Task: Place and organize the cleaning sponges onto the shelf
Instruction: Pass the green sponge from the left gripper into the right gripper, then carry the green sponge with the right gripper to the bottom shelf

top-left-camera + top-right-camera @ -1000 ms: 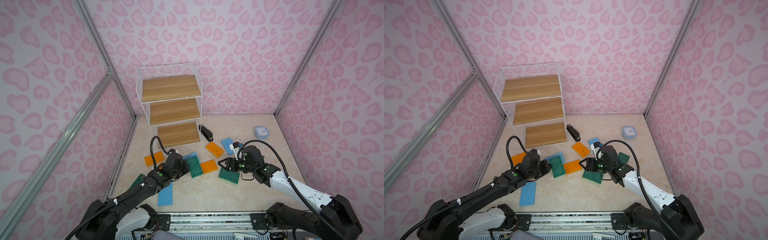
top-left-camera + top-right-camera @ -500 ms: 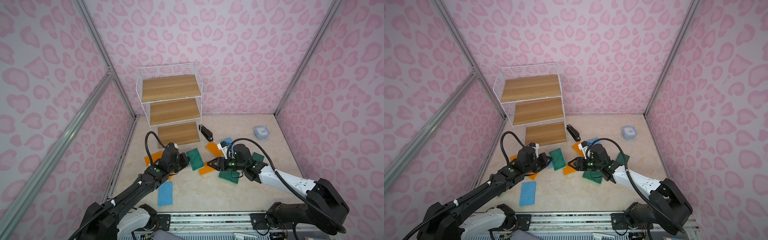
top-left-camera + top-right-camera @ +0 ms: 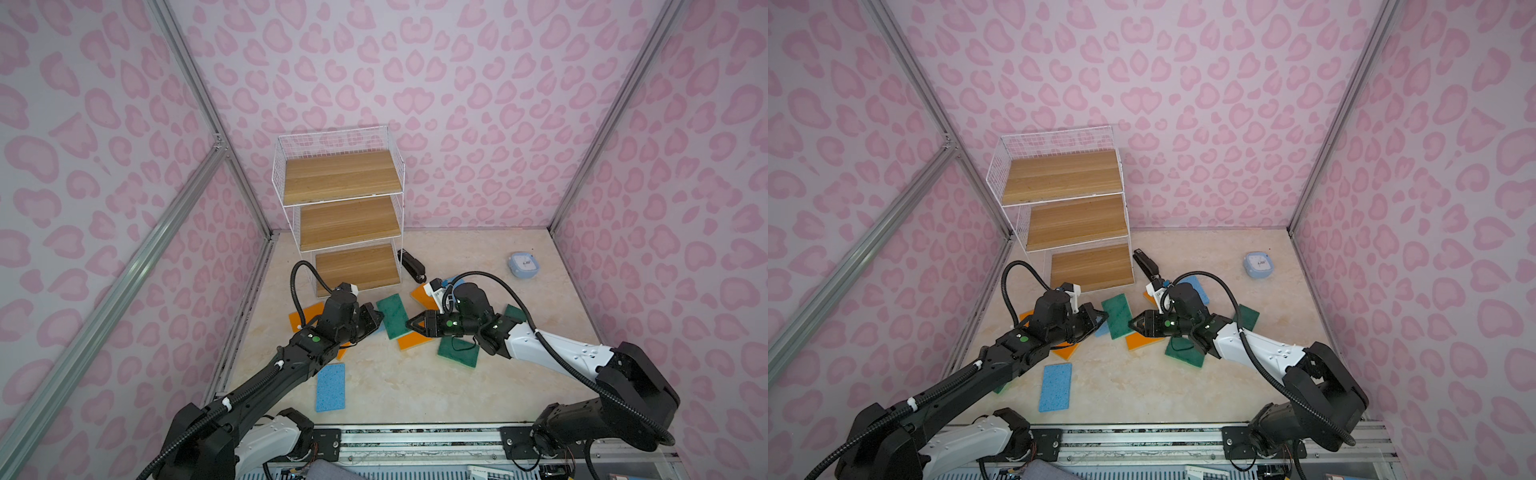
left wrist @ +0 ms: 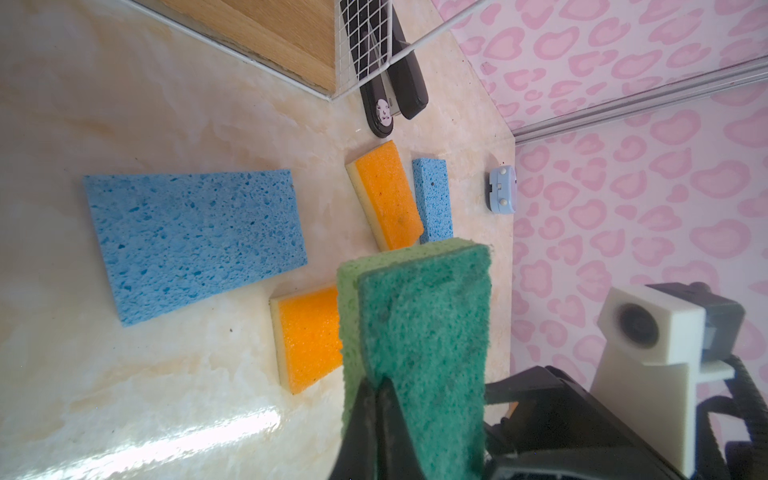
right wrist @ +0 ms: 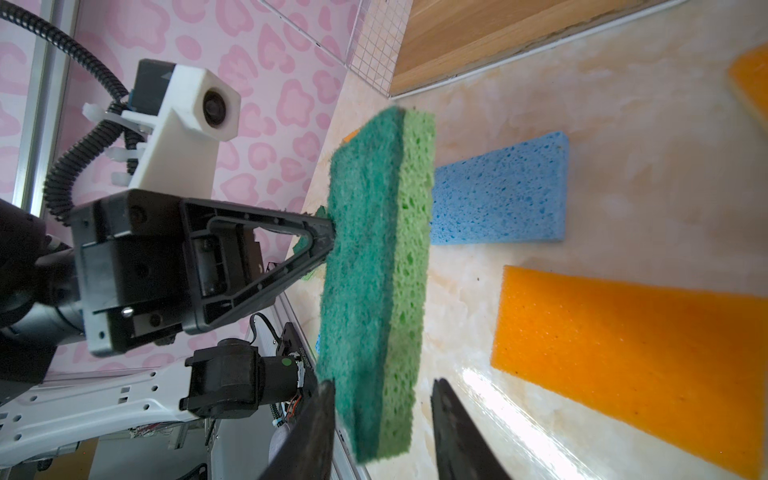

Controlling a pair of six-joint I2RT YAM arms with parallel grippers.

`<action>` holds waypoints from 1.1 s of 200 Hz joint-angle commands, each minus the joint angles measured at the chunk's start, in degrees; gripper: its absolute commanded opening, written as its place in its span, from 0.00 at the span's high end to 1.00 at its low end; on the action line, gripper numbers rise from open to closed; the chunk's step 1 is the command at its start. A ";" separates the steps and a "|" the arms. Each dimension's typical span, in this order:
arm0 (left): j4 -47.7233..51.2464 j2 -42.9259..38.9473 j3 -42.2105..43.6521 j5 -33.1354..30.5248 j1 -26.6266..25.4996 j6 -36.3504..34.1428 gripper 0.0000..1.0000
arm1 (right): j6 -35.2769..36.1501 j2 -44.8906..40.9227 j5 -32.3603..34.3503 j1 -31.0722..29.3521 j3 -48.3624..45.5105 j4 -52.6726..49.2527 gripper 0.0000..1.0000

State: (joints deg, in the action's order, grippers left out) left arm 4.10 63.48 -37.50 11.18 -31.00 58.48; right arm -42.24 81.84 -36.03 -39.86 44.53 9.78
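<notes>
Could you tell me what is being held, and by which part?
The left gripper pinches the green sponge by one edge; the right gripper, open, only straddles it.

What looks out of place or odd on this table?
Among the scattered flat sponges, two things do not belong: a black stapler beside the bottom board of the white wire shelf, and a small pale-blue rounded case alone near the far right corner.

Black stapler (image 3: 411, 266), pale-blue case (image 3: 523, 264)

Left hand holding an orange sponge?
No, the left hand is shut on a dark green sponge, as the left wrist view shows.
</notes>
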 commanded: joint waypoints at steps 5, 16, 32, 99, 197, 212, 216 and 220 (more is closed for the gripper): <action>-3.03 -0.53 -0.96 0.60 0.14 0.67 0.96 | 0.07 0.76 0.01 -0.28 0.25 1.53 0.64; -2.97 -0.55 -1.15 0.80 0.15 0.62 0.96 | -0.11 1.01 -0.32 -0.30 0.30 1.93 0.70; -2.91 -0.55 -1.19 0.78 0.23 0.57 0.97 | -0.15 1.37 -0.81 -0.31 0.72 2.09 0.79; -2.25 -1.92 -0.86 0.72 0.99 0.05 0.95 | -0.13 1.39 0.08 -0.43 2.69 0.56 1.00; 18.82 -16.98 -1.90 -10.30 2.48 -8.81 0.02 | 3.48 2.24 3.63 -0.50 15.63 -10.32 1.00; 20.81 -19.38 -1.74 -10.16 3.50 -8.99 0.02 | 5.78 2.68 4.78 -0.51 21.46 -15.82 1.00; 21.34 -20.03 -1.79 -10.13 3.76 -9.06 0.02 | 6.32 2.87 4.95 -0.49 22.93 -16.81 1.00; 21.88 -20.71 -1.84 -10.13 4.04 -9.15 0.02 | 6.67 3.01 5.12 -0.54 24.22 -17.78 1.00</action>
State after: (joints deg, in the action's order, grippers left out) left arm 20.53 45.71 -38.46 2.57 -28.12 50.92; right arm -39.72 84.18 -32.93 -40.36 62.50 -0.45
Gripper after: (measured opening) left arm 0.981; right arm 0.049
